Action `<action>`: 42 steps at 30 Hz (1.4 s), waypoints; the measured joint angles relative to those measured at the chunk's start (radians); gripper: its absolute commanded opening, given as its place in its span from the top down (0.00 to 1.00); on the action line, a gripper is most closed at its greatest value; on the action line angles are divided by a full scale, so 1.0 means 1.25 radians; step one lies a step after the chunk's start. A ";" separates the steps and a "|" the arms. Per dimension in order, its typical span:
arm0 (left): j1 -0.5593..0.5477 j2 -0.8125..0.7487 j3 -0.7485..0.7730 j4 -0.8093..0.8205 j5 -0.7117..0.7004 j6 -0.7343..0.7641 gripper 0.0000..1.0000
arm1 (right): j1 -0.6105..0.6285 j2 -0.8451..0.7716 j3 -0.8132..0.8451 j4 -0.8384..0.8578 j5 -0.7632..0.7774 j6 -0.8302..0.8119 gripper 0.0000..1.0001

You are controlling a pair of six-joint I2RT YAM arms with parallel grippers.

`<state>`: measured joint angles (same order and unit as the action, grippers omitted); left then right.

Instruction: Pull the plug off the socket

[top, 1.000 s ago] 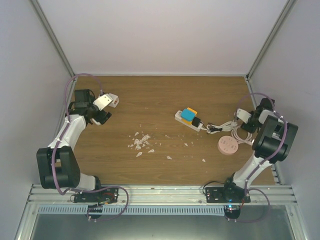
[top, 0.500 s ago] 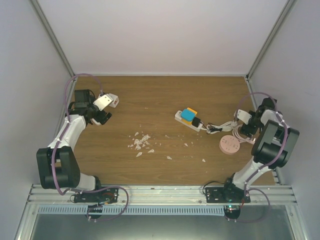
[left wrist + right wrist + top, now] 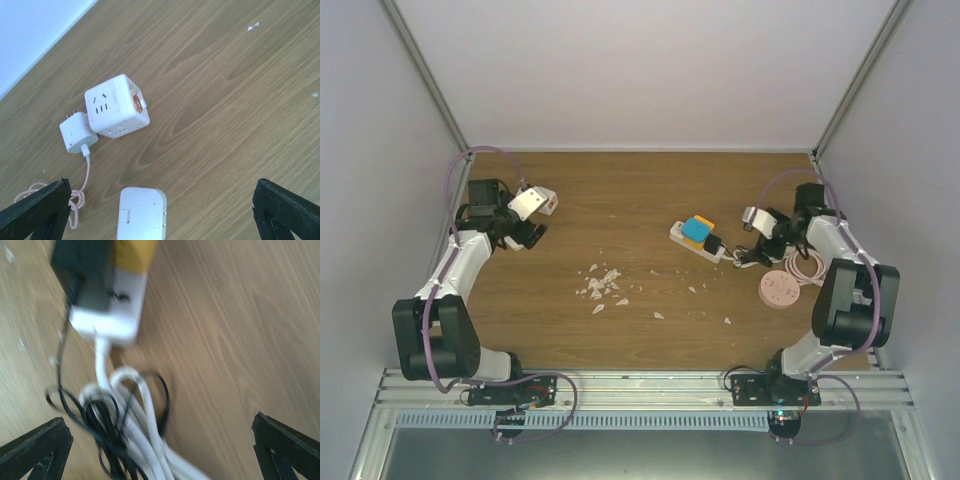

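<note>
A white socket strip lies at the table's middle right with a blue plug, a yellow one and a black plug on it. My right gripper hovers just right of the strip, above a tangle of white and black cables. In the right wrist view the gripper is open and holds nothing, the strip's end and black plug lie ahead of it, and the picture is blurred. My left gripper is far left and open.
A pink round socket lies right of the cables. White crumbs are scattered mid-table. Under the left gripper lie a white cube socket, a white charger with a pink cord, and a flat white box.
The right arm has swung from the table's right edge leftward to above the cables beside the strip, and its jaws have opened. The left arm has not moved.
</note>
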<state>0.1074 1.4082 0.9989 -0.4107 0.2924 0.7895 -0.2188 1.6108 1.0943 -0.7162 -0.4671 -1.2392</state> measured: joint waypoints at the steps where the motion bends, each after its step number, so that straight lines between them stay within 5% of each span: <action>1: 0.000 -0.005 -0.001 0.000 0.009 -0.005 0.01 | 0.026 -0.002 -0.007 0.012 -0.015 0.024 0.00; 17: 0.000 -0.047 -0.002 0.003 0.071 -0.070 0.01 | 0.236 0.116 -0.025 0.204 -0.037 0.227 0.08; 29: 0.000 -0.046 0.000 -0.005 0.092 -0.098 0.01 | 0.274 0.158 -0.033 0.254 -0.028 0.248 0.43; 42: 0.000 -0.046 0.004 -0.043 0.179 -0.092 0.01 | 0.362 0.137 -0.080 0.280 -0.074 0.248 0.45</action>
<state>0.1074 1.3510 1.0035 -0.4648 0.5163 0.6739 0.2337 1.7817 0.9939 -0.3660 -0.5598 -0.9295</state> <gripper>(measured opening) 0.990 0.563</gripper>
